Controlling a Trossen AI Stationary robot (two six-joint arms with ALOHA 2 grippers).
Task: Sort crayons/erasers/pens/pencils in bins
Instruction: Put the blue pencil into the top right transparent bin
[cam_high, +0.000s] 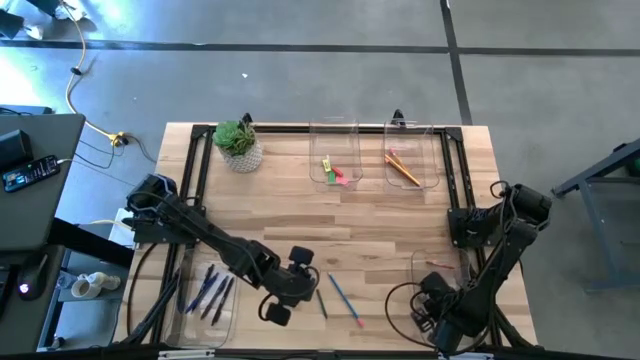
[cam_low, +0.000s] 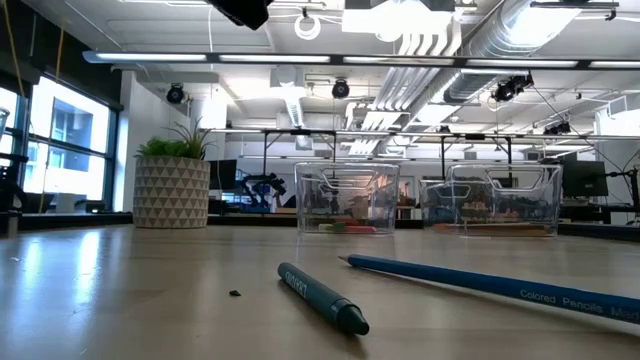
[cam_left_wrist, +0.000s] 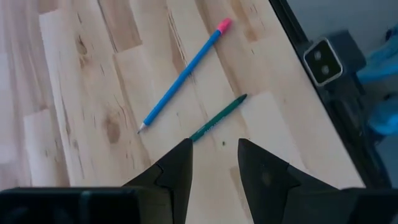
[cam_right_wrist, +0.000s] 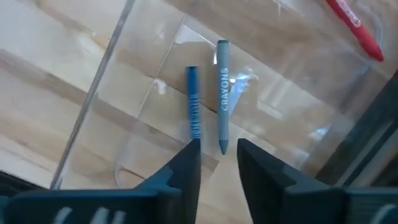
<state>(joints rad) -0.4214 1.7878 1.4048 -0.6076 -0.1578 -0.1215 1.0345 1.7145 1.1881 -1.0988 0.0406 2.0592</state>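
Note:
A dark green crayon (cam_left_wrist: 219, 117) and a blue pencil with a pink end (cam_left_wrist: 181, 76) lie flat on the wood table, also seen up close as the crayon (cam_low: 322, 297) and the pencil (cam_low: 500, 285). My left gripper (cam_left_wrist: 214, 158) hangs open by the crayon's far end, touching nothing. My right gripper (cam_right_wrist: 217, 152) stands open, pointing down over the near right bin (cam_right_wrist: 118, 93). In that bin lie a blue crayon (cam_right_wrist: 194, 102), a grey-blue crayon (cam_right_wrist: 222, 93) and a red one (cam_right_wrist: 354, 25). From above, the left gripper (cam_high: 298, 287) is near the table's front middle and the right gripper (cam_high: 436, 292) at the front right.
Two far bins hold erasers (cam_high: 335, 172) and pencils (cam_high: 403, 168). A near left bin (cam_high: 207, 295) holds dark and blue pens. A potted plant (cam_high: 238, 145) stands at the far left. Bare wood lies between the far bins and the arms.

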